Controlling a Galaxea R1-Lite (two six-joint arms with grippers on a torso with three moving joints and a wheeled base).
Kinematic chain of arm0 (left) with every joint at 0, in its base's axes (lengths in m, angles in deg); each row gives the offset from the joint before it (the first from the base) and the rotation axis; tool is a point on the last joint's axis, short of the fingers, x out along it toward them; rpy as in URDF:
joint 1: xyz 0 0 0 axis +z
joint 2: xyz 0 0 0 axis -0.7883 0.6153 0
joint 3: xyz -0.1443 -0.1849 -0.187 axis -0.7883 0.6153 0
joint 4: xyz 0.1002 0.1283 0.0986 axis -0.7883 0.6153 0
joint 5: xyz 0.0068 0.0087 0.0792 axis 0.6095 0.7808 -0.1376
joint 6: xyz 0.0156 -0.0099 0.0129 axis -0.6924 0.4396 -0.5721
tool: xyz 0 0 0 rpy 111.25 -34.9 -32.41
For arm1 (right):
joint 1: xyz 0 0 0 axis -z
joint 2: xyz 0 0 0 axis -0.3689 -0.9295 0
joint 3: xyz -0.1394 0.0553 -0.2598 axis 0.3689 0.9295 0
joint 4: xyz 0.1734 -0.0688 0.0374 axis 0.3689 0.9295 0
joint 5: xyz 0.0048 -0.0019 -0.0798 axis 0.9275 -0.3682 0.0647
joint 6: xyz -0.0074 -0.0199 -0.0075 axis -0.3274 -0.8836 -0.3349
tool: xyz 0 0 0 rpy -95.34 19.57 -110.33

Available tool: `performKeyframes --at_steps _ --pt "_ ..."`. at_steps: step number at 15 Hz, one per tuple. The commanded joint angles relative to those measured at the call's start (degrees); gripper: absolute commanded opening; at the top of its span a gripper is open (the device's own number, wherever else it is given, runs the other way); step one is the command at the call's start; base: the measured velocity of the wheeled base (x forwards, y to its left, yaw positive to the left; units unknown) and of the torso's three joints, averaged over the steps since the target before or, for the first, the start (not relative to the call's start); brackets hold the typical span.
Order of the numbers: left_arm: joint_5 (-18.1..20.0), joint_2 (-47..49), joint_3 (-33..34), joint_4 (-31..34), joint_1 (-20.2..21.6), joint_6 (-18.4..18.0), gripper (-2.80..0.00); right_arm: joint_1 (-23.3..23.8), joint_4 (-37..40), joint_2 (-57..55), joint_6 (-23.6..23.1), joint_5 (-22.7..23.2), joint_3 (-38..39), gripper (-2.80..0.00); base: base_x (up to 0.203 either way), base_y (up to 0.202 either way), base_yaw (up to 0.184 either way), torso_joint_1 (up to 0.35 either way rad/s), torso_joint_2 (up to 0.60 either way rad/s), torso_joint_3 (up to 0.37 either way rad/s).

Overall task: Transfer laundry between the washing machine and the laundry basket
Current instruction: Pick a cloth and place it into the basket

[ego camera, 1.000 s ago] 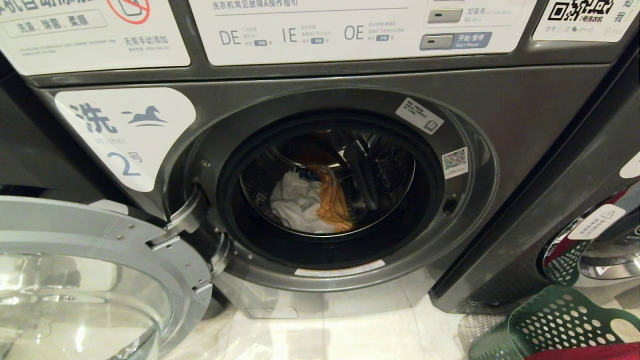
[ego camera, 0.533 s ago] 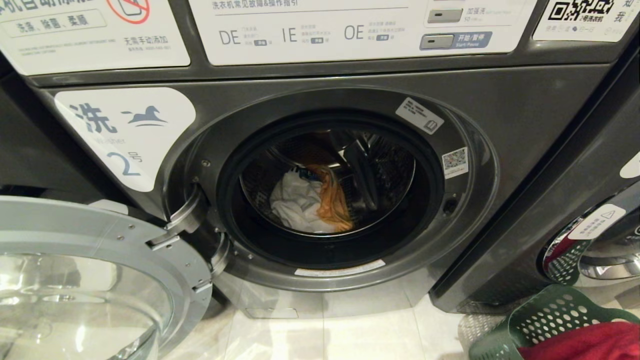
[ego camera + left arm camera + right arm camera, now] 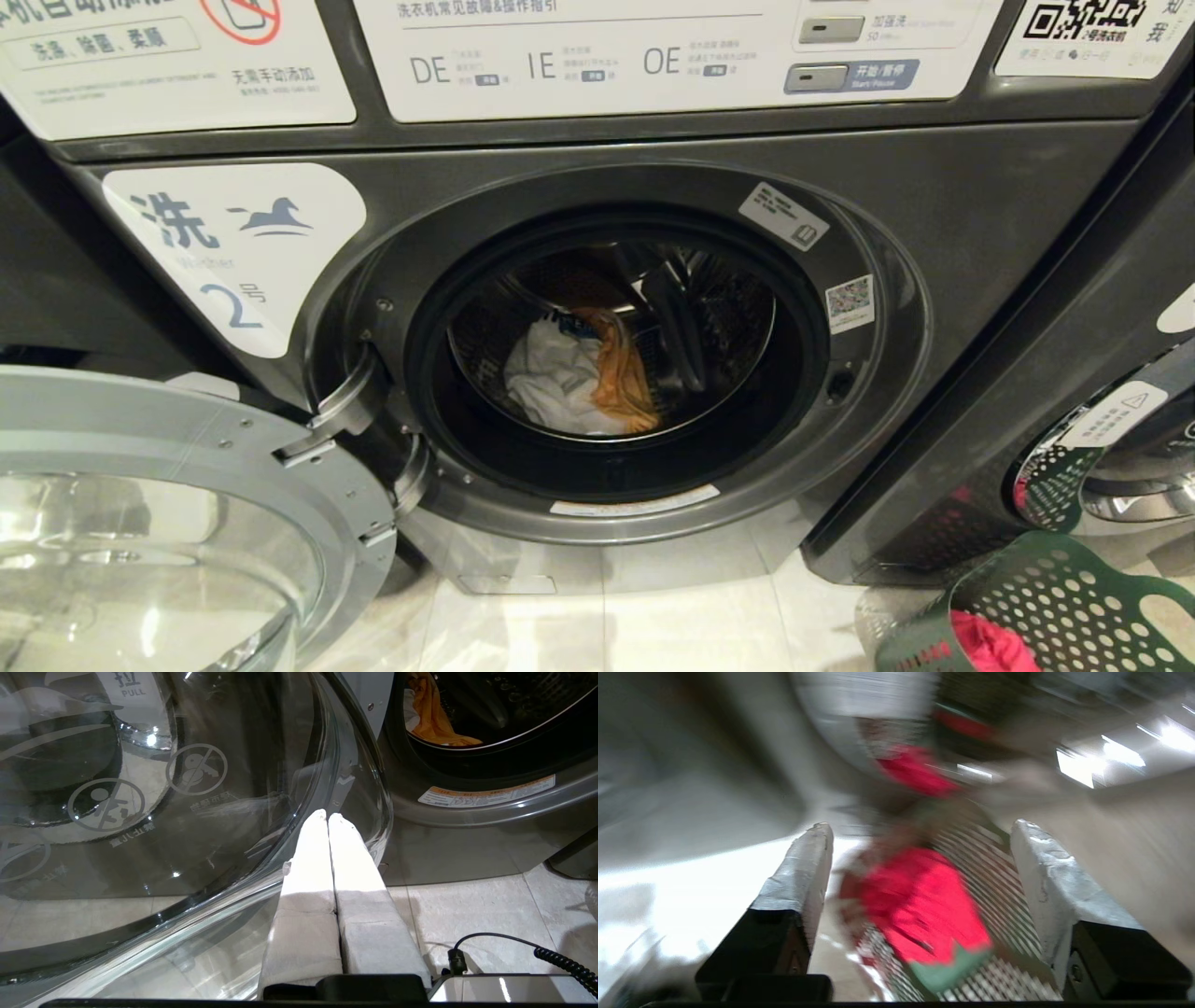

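Nearest thing is the green laundry basket (image 3: 1055,607) on the floor (image 3: 653,616) at the front right corner of the washing machine (image 3: 597,308), with a red garment (image 3: 985,644) lying inside. The right tool (image 3: 920,830) hangs above it, released, fingers spread wide with nothing between them. The left tool (image 3: 328,817) is clenched on nothing beside the open glass door (image 3: 140,523). Farther back, white laundry (image 3: 551,378) and an orange piece (image 3: 621,378) sit in the drum.
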Motion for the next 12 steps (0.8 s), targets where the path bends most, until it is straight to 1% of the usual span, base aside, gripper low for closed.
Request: performKeyframes --at_steps 1,2,4,6,8,10,12 --pt "0.0 -0.1 0.0 0.0 0.0 0.0 -2.8 -8.0 0.0 4.7 -0.8 1.4 1.7 0.0 0.0 0.0 0.0 0.0 0.0 0.0" --pt "0.0 -0.1 0.0 0.0 0.0 0.0 -2.8 -14.4 0.2 6.5 -1.1 0.9 3.2 0.0 0.0 0.0 0.0 0.0 0.0 0.0" --pt "0.0 -0.1 0.0 0.0 0.0 0.0 -2.8 -27.5 0.2 10.5 -1.6 -2.1 6.5 0.0 0.0 0.0 0.0 0.0 0.0 0.0" --pt "0.0 -0.1 0.0 0.1 0.1 0.0 -2.8 -40.7 -0.2 13.3 -2.0 -6.1 10.3 0.0 0.0 0.0 0.0 0.0 0.0 0.0" --pt "0.0 -0.1 0.0 0.1 0.0 0.0 -2.8 -53.7 -3.2 14.0 -3.1 -11.4 14.4 0.0 0.0 0.0 0.0 0.0 0.0 0.0" --pt "0.0 -0.1 0.0 0.0 0.0 0.0 -2.8 -62.7 -9.6 13.3 -6.7 -15.4 19.6 0.0 0.0 0.0 0.0 0.0 0.0 0.0" --pt "0.0 -0.1 0.0 0.1 0.0 0.0 -2.8 -69.1 -15.0 12.8 -9.8 -18.6 22.5 0.0 0.0 0.0 0.0 0.0 0.0 0.0"
